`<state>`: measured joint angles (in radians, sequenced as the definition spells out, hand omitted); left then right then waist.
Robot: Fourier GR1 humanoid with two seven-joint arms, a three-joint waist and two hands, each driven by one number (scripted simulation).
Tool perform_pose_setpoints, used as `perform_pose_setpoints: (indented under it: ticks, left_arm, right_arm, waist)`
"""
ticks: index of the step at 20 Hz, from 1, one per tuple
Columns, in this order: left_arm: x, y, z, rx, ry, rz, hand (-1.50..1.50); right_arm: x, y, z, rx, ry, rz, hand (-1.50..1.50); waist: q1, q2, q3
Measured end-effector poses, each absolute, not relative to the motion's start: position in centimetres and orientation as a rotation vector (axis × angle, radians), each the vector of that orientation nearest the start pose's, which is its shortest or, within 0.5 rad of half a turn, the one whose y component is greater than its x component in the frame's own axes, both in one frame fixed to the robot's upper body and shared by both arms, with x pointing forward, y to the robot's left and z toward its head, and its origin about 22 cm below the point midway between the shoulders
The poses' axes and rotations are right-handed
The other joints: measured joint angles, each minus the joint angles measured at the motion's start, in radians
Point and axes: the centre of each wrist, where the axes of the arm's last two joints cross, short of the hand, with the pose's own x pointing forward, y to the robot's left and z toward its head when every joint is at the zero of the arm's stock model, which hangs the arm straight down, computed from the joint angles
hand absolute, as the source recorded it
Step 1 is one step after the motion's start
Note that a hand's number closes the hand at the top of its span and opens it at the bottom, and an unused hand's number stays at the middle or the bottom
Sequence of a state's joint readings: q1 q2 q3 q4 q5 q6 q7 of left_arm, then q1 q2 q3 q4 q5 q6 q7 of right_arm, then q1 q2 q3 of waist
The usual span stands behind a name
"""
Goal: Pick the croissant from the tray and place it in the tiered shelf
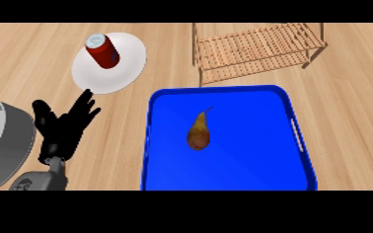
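Lying on the floor of the blue tray, slightly left of its centre: a brown, pear-shaped item with a thin stem, standing where the task names a croissant; long axis close to vertical in the head view, tilted a little so that the stem end points up and to the right, toward the tiered shelf; broad rounded end toward the lower edge of the view; not touched by any hand. Tray resting on the light wooden table, raised rim all round, a slot handle visible in its right wall. Tiered shelf of pale wooden slats standing beyond the tray's far edge, near but apart from it, slats running across two levels. Left of the shelf, a white plate carrying a red can with a silver top, tilted up and to the left; a small dark mark on the can's side, too small to read; no legible writing anywhere. Left hand just left of the tray and below the plate, black fingers spread and straight, pointing up the view, holding nothing, apart from both tray and plate; grey forearm entering from the lower left corner. Part of a grey rounded object at the left edge beside that hand. Right hand out of view.
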<state>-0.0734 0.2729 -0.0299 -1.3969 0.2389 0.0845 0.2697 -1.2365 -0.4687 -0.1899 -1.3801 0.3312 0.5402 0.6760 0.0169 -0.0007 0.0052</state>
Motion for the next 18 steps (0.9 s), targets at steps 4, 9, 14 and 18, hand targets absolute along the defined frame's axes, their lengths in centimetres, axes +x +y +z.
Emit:
perform_pose_setpoints:
  ticks: [4,9,14,18]
  left_arm:
    - [25.9,29.0,-0.7,0.082,-1.199,0.025,0.00]
    - [25.9,29.0,-0.8,0.080,-1.205,0.020,0.00]
    - [26.1,28.7,-0.9,0.087,-1.198,0.023,0.00]
    - [26.1,28.8,-0.7,0.087,-1.200,0.025,0.00]
  right_arm:
    - [37.1,-22.4,38.5,-0.710,-1.688,0.793,1.50]
    - [39.5,-22.0,37.5,-0.726,-1.685,0.800,1.50]
    - [41.6,-21.4,36.0,-0.750,-1.693,0.801,1.50]
    - [42.8,-21.6,35.0,-0.750,-1.720,0.792,1.50]
  waist:
    - [0.002,0.002,0.000]
    - [0.005,0.002,0.000]
    - [0.008,0.003,0.002]
    - [0.007,0.003,0.001]
